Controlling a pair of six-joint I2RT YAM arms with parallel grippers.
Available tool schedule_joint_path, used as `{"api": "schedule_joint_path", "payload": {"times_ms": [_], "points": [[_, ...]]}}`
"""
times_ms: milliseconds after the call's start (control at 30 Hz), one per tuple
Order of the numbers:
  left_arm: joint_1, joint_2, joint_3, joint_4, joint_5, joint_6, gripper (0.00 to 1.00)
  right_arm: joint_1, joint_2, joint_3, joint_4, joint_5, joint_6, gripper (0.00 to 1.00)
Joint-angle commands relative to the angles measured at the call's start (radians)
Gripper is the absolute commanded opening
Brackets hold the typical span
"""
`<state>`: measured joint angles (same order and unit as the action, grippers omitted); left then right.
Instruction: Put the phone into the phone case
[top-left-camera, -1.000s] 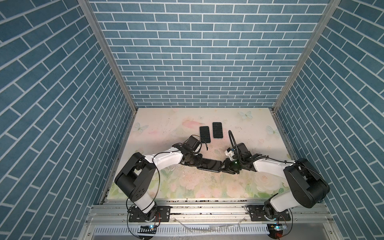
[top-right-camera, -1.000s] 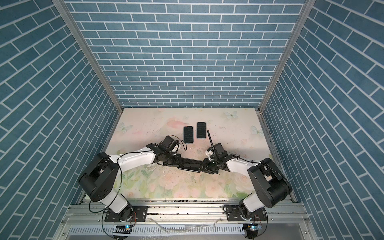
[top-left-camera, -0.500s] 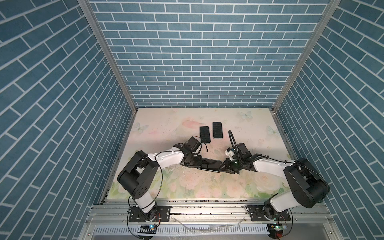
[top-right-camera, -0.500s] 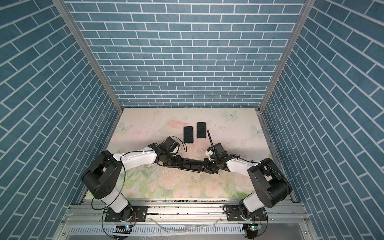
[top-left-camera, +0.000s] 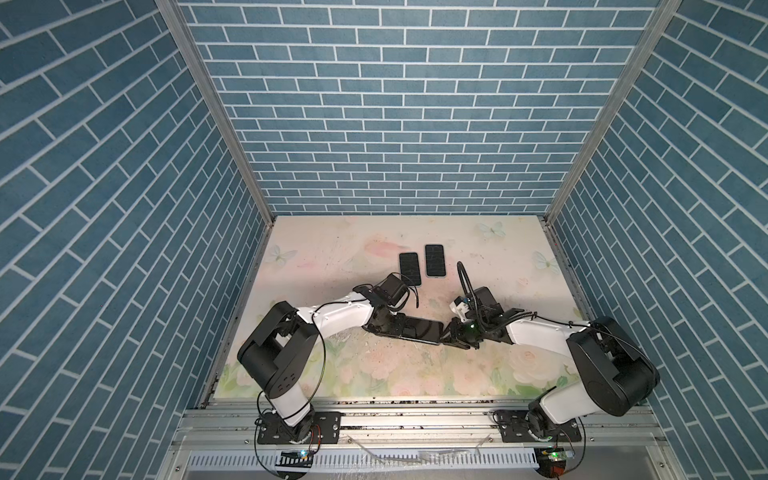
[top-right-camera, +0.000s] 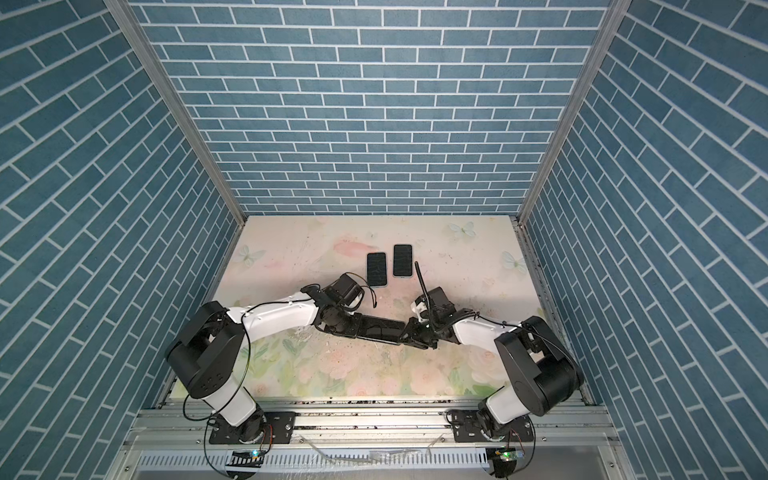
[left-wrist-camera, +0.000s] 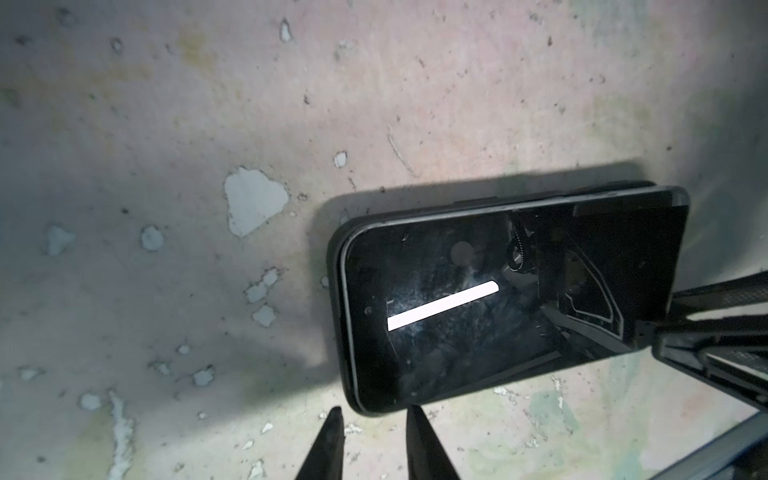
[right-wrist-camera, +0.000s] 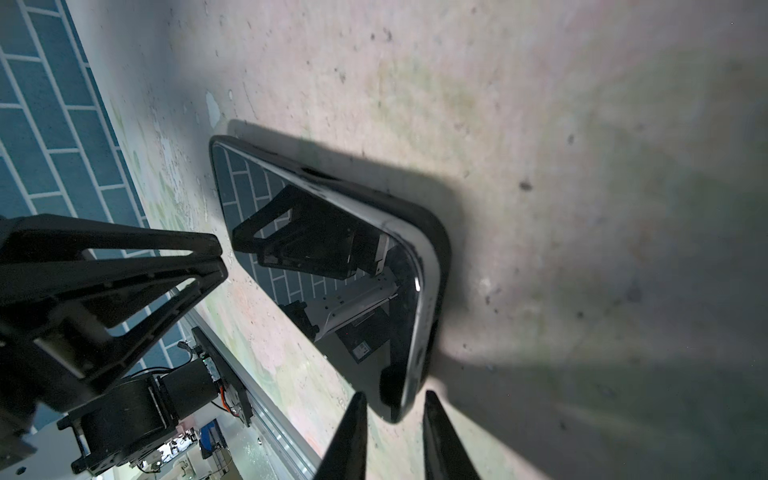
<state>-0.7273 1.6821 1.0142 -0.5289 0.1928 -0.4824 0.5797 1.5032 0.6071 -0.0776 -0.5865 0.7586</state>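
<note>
The phone (top-left-camera: 419, 331) is lying near the middle of the table (top-left-camera: 374, 374) (screen up, in its black phone case (right-wrist-camera: 442, 266)); left hand (left-wrist-camera: 374, 419) and right hand (right-wrist-camera: 392, 401) are bracketing its ends, fingers slightly apart.

Phone (top-left-camera: 424, 331) lies on case (right-wrist-camera: 442, 249), between left pincer (left-wrist-camera: 374, 419) and right pincer (right-wrist-camera: 395, 401).

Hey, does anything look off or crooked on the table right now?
Yes. The phone sits askew in its black case: one silver edge rides above the rim. The print on the table is also chipped.
</note>
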Motion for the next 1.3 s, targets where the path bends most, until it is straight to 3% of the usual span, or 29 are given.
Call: {"api": "schedule_joint_path", "payload": {"times_ms": [0,433,600,1267], "points": [[-0.009,0.019,0.024,-0.076,-0.058,0.023,0.29,0.0,-0.018,-0.009,0.012,0.012,0.002,0.25],[-0.011,0.115,0.053,-0.053,-0.057,0.031,0.3,0.002,-0.02,-0.018,0.016,0.007,0.004,0.24],[-0.012,0.099,0.026,-0.017,-0.029,0.023,0.25,0.0,-0.019,-0.025,0.025,0.006,0.005,0.23],[-0.012,0.067,-0.003,0.039,0.045,-0.005,0.26,0.039,0.016,-0.016,0.071,0.015,0.046,0.15]]}}
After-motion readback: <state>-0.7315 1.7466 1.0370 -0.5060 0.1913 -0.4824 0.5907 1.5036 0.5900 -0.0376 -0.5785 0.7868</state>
